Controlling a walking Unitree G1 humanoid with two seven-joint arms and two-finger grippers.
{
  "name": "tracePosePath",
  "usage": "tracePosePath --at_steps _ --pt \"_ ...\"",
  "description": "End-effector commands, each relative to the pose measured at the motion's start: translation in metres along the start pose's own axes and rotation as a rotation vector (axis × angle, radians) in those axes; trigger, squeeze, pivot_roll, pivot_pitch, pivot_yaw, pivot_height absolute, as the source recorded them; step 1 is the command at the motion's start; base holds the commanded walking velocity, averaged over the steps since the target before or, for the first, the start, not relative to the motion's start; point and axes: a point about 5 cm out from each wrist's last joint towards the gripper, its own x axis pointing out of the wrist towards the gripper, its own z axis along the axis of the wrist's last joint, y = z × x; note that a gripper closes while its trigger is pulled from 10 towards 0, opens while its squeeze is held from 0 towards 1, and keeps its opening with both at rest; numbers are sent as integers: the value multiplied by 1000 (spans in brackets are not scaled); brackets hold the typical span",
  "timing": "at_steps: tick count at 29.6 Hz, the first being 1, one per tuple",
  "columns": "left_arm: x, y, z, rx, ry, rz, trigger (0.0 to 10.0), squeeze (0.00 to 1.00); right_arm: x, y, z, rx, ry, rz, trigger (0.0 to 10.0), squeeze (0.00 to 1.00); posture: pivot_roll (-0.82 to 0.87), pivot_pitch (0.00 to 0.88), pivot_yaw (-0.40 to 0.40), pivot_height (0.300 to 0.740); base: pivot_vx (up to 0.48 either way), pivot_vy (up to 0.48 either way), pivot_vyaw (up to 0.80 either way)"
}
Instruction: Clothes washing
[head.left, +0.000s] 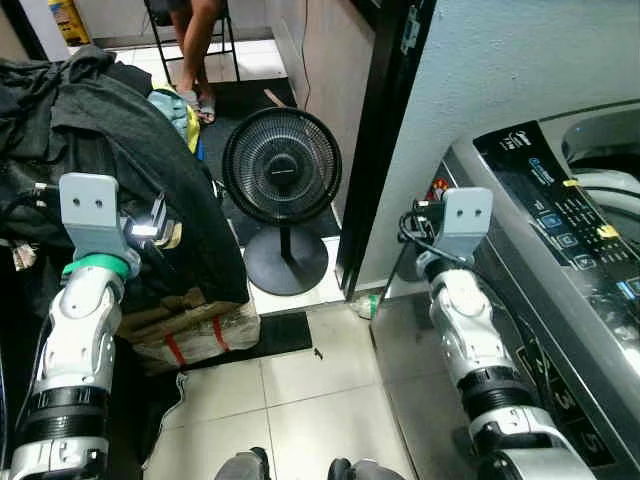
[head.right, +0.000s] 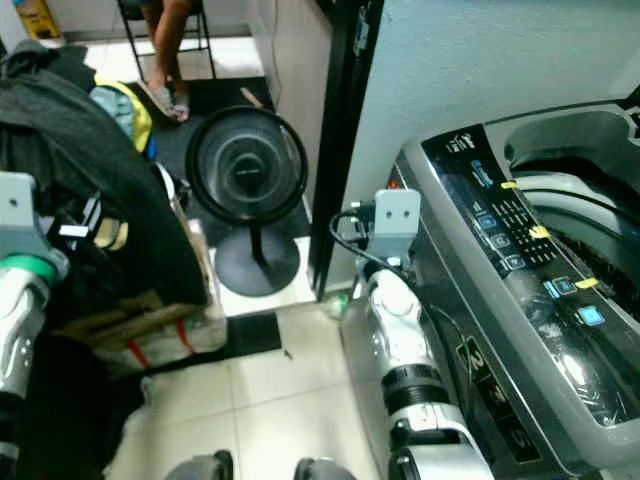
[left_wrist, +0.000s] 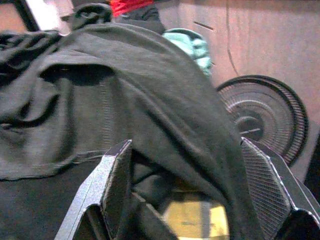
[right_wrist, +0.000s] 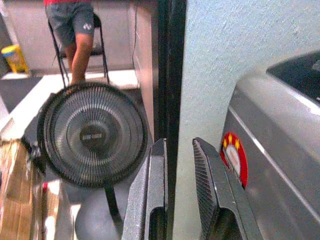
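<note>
A heap of dark grey and black clothes (head.left: 120, 130) is piled at my left, with a teal and yellow piece (head.left: 175, 108) showing behind it. My left gripper (left_wrist: 187, 142) is raised against the heap, open, its fingers (left_wrist: 117, 175) spread wide around a hanging fold of the dark grey garment (left_wrist: 150, 100). At my right stands a silver top-loading washing machine (head.left: 520, 330) with a black control panel (head.left: 565, 215) and its drum (head.right: 570, 200) uncovered. My right gripper (right_wrist: 178, 140) is held up beside the machine's front corner, its fingers close together with nothing between them.
A black pedestal fan (head.left: 281, 165) stands on the tiles straight ahead, beside a black door frame (head.left: 385, 140). A taped cardboard bundle (head.left: 190, 325) and a black mat (head.left: 270, 335) lie under the heap. A person's legs (head.left: 197, 50) are by a chair farther back.
</note>
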Motion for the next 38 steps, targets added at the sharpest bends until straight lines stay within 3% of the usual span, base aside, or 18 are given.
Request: tracePosePath --at_steps 1,7,11,16,26,33,36,38 --pt "-7 12 -5 13 14 48 10000 0 1 6 3 9 -17 14 10000 0 113 55 3 740 0 0 0" --pt "-10 30 3 11 -10 124 10000 0 2 9 7 4 -29 49 10000 0 104 70 -12 740 0 0 0" --pt "-9 33 0 12 2 144 10000 0 2 9 9 0 -34 52 10000 0 98 84 -11 740 0 0 0" --pt "-6 20 -3 1 5 104 10000 0 0 7 14 3 -52 38 10000 0 67 80 -9 740 0 0 0" --pt "6 6 24 -25 -79 52 10000 0 7 8 29 16 -97 44 10000 0 73 102 -21 740 0 0 0" --pt "-5 -9 21 4 -70 -81 10000 0 9 4 52 18 -182 49 10000 0 56 91 -10 740 0 0 0" --pt "3 -11 53 -13 -169 -98 10000 0 9 14 71 45 -263 99 10000 0 83 66 -7 740 0 0 0" --pt "5 -13 63 -17 -198 -115 10000 0 10 17 78 55 -287 106 10000 0 75 53 20 740 0 0 0"
